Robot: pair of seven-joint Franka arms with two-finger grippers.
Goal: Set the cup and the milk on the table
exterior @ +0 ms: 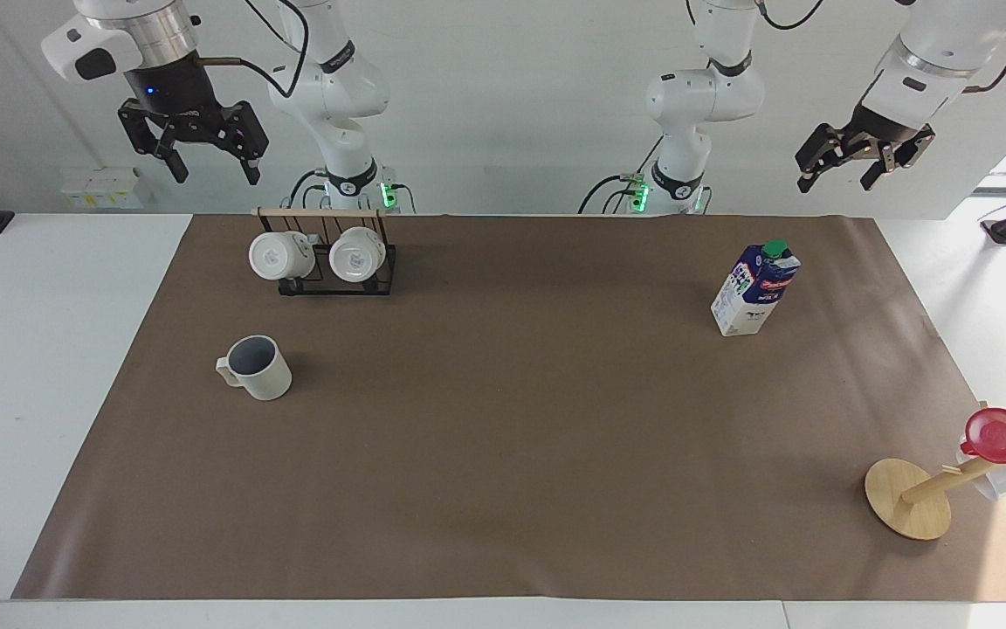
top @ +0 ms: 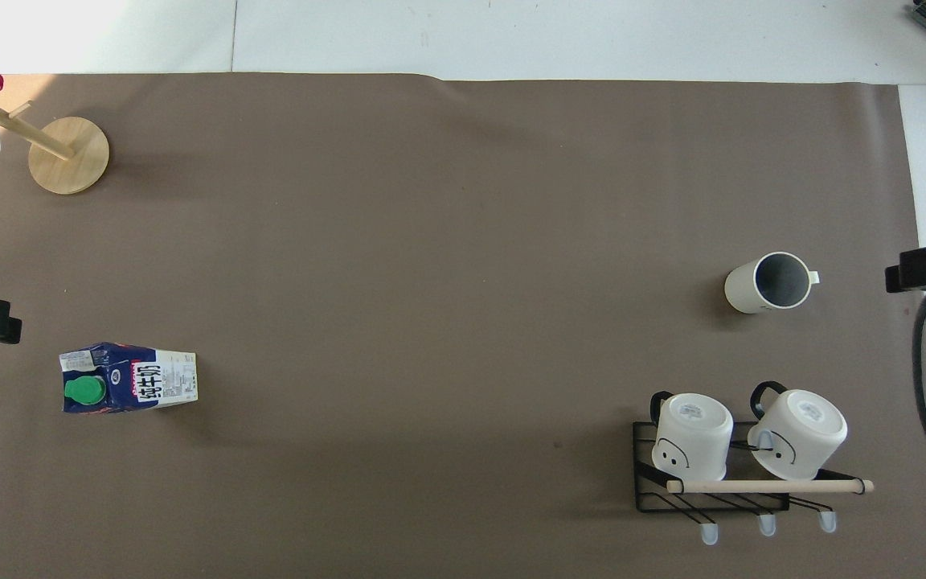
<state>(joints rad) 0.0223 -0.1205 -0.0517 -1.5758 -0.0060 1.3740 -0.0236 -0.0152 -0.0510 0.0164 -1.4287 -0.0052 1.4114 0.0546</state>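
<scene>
The cup (exterior: 257,367) (top: 770,282), an off-white mug with a dark inside, stands upright on the brown sheet of the table (exterior: 503,437) toward the right arm's end. The milk (exterior: 754,288) (top: 129,389), a white and dark-blue carton with a green cap, stands upright on the sheet toward the left arm's end. My right gripper (exterior: 215,170) hangs high in the air at the right arm's end, open and holding nothing. My left gripper (exterior: 837,182) hangs high at the left arm's end, above the carton's side of the table, open and holding nothing. Neither touches anything.
A black wire rack (exterior: 337,281) (top: 712,490) with two white mugs stands nearer to the robots than the cup. A round wooden disc with a peg (exterior: 907,498) (top: 69,154), carrying a red mug and a white mug, stands at the sheet's corner farthest from the robots, at the left arm's end.
</scene>
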